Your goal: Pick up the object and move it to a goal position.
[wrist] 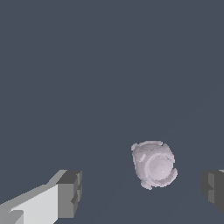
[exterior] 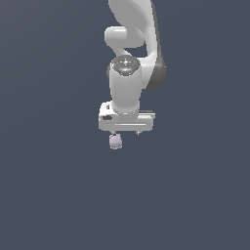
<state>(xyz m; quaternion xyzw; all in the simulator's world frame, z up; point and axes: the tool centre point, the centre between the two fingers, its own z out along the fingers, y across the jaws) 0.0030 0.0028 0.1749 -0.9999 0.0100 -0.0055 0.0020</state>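
Note:
The object (exterior: 115, 141) is a small pale lilac-grey bumpy lump on the dark surface, just below the white gripper (exterior: 125, 133) in the exterior view. In the wrist view the object (wrist: 154, 164) lies between the two fingers but apart from both, closer to the finger at the frame's right edge (wrist: 213, 189) than to the other finger (wrist: 70, 192). The gripper (wrist: 142, 191) is open and holds nothing. The white arm rises above it in the exterior view.
A plain dark blue-grey surface (exterior: 49, 185) fills both views. No other objects or edges show.

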